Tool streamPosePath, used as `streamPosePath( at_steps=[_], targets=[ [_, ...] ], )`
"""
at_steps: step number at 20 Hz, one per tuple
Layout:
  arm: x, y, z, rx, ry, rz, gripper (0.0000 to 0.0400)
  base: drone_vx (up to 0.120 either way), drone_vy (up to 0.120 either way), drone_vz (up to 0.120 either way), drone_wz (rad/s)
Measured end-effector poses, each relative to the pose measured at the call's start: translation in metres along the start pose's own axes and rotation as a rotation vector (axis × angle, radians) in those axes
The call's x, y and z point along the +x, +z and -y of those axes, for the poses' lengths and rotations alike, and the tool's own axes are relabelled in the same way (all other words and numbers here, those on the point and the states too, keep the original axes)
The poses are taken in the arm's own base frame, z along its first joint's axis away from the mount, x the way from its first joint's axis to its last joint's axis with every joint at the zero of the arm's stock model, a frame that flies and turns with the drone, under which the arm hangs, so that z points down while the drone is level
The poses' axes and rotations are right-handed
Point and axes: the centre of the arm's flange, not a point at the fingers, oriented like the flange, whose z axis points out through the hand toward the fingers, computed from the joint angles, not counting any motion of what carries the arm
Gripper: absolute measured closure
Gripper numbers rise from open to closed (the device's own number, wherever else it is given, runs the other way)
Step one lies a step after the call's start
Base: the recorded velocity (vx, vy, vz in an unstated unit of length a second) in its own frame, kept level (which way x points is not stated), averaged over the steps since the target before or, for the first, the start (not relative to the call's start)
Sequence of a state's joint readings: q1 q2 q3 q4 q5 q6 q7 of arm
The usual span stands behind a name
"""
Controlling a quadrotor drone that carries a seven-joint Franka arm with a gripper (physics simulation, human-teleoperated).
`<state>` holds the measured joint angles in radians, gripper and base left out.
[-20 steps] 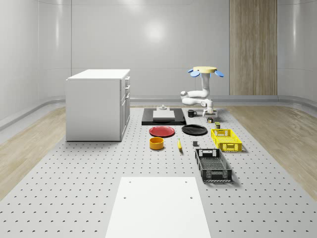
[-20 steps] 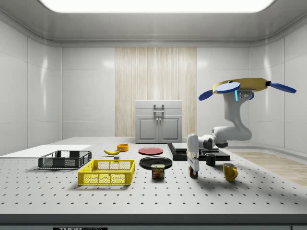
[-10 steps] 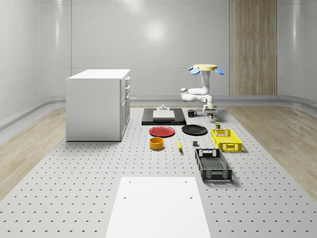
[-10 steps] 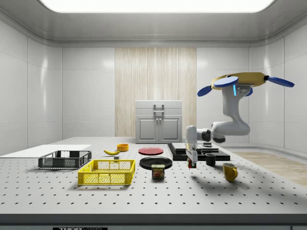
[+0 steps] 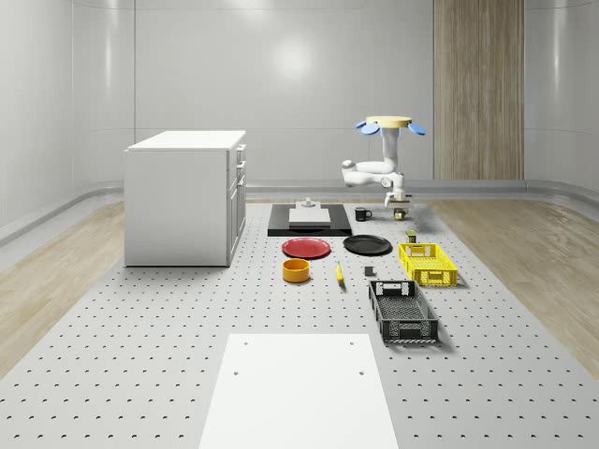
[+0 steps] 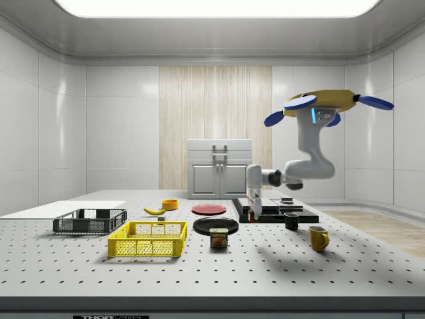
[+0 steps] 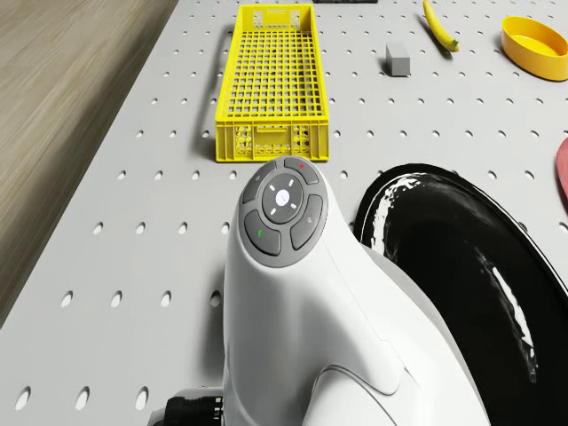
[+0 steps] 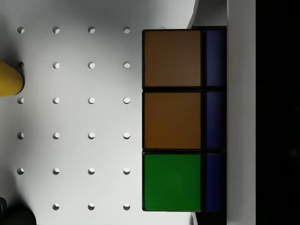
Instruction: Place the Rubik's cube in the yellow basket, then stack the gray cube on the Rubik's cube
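We see the Rubik's cube clamped in the gripper, held above the table and close against the wrist camera. In the side view it hangs near the black plate, well apart from the yellow basket. The gray cube lies on the table beside that basket. The drone hovers over the table's far end.
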<state>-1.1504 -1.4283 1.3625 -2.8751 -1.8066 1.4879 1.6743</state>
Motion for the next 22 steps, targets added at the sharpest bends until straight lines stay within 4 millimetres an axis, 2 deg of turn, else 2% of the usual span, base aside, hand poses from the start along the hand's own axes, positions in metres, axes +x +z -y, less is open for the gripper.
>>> streamPosePath(
  at_steps=[22],
  targets=[
    [0.0, -0.0005, 0.0, 0.0, 0.0, 0.0, 0.0075, 0.12, 0.0, 0.0, 0.0]
  ],
)
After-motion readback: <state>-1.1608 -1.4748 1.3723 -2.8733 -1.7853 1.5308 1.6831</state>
